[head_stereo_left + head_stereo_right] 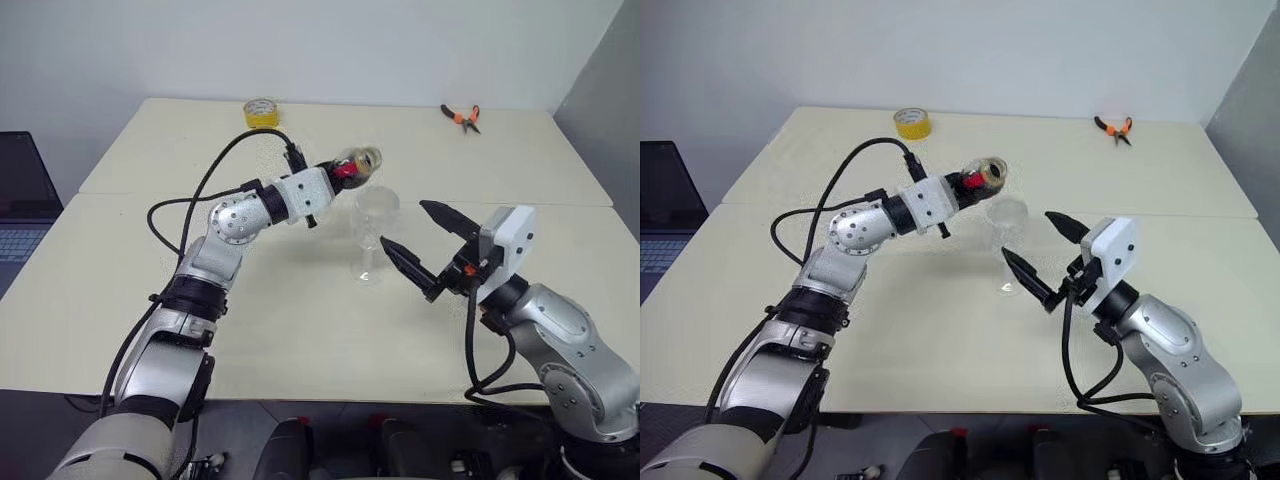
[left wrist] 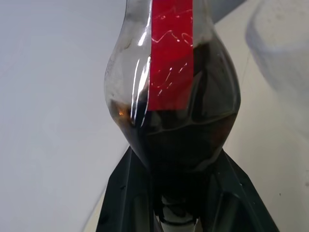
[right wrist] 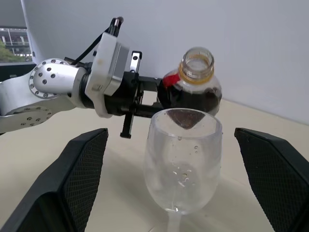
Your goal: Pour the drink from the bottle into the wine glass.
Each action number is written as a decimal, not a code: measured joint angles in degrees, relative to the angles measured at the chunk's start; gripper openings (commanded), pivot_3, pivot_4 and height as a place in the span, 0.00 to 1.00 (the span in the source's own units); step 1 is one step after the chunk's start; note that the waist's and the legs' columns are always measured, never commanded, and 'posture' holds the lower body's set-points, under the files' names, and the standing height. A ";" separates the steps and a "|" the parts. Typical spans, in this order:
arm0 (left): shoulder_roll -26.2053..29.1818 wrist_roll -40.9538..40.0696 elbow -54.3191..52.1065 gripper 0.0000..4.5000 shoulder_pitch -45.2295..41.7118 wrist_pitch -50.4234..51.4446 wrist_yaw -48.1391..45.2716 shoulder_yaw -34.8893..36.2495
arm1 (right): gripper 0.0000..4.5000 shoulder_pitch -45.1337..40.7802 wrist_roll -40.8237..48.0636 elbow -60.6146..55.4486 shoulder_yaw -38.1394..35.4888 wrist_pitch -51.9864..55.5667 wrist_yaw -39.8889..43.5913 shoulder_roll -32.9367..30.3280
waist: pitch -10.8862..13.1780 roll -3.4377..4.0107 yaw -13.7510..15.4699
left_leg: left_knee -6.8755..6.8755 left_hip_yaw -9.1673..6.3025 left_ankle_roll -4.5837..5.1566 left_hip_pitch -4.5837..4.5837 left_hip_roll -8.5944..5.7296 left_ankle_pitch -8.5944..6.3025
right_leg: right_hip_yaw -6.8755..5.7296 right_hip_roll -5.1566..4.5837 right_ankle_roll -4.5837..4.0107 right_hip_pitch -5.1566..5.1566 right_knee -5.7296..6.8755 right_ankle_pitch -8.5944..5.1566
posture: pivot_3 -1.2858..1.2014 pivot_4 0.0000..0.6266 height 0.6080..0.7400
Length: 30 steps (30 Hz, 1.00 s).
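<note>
While tipped, bottle (image 3: pixel 193 89) mouth glassward.

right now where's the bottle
The bottle is gripped in the left gripper, tipped just above and behind the wine glass near the table's middle.

A yellow tape roll (image 1: pixel 261 112) and orange-handled pliers (image 1: pixel 461 117) lie on the far table (image 1: pixel 400 130).

Bright, even room light; soft shadows, mostly sharp pictures.
</note>
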 measured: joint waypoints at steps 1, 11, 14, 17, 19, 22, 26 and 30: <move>0.51 1.11 1.38 0.16 -0.81 -1.82 0.74 -0.40 | 1.00 -0.36 -0.58 0.31 0.04 -0.02 -0.14 0.23 | 0.00 0.00 0.01 | 0.01 0.01 0.00 -0.01 -0.01 0.00 | 0.01 0.00 0.00 0.00 -0.01 0.00 | 0.52 0.24 1.00; 3.18 10.16 8.94 0.16 -4.46 -12.72 8.34 -1.74 | 1.00 -1.19 -2.17 0.78 1.24 -0.05 -0.08 1.16 | 0.00 0.00 0.05 | 0.02 0.00 0.00 -0.03 -0.01 0.00 | -0.02 -0.02 0.00 -0.03 0.01 0.00 | 0.52 0.24 1.00; 4.10 13.72 10.26 0.16 -6.04 -15.12 11.52 -2.71 | 1.00 -1.33 -2.71 0.97 1.97 -0.05 0.00 1.17 | 0.00 0.00 0.05 | 0.02 0.00 0.00 -0.06 -0.01 0.00 | -0.02 -0.01 0.00 -0.06 0.02 0.00 | 0.52 0.24 1.00; 4.47 16.32 11.57 0.16 -7.65 -16.64 14.74 -2.89 | 1.00 -1.37 -3.06 1.48 2.00 -0.05 0.05 1.17 | 0.00 0.00 0.08 | 0.02 0.00 0.00 -0.06 -0.02 0.00 | -0.03 -0.02 0.00 -0.06 0.02 0.00 | 0.52 0.24 1.00; 4.83 17.83 12.36 0.16 -8.50 -17.58 16.64 -3.07 | 1.00 -1.38 -3.27 1.67 2.01 -0.05 0.08 1.17 | 0.00 0.00 0.06 | 0.02 0.01 0.00 -0.06 -0.01 0.00 | -0.03 -0.02 0.00 -0.06 0.02 0.00 | 0.52 0.24 1.00; 5.26 20.16 13.85 0.16 -9.58 -18.94 19.42 -3.89 | 1.00 -1.41 -3.30 1.78 2.04 -0.05 0.18 1.16 | 0.00 0.00 0.05 | 0.02 0.01 0.00 -0.06 -0.01 0.00 | -0.03 -0.02 0.00 -0.07 0.03 0.00 | 0.52 0.24 1.00; 6.01 23.12 15.93 0.16 -10.86 -20.57 22.86 -5.27 | 1.00 -1.47 -3.32 1.78 2.05 -0.05 0.43 1.14 | 0.00 0.00 0.05 | 0.02 0.01 0.00 -0.07 -0.02 0.00 | -0.03 -0.02 0.00 -0.09 0.05 0.00 | 0.52 0.24 1.00; 6.76 25.83 16.98 0.15 -12.10 -22.57 26.37 -6.34 | 1.00 -1.50 -3.54 1.79 2.06 -0.05 0.71 1.13 | 0.00 0.00 0.07 | 0.03 0.03 0.00 -0.13 -0.02 0.00 | -0.02 -0.02 0.00 -0.18 0.10 0.00 | 0.52 0.24 1.00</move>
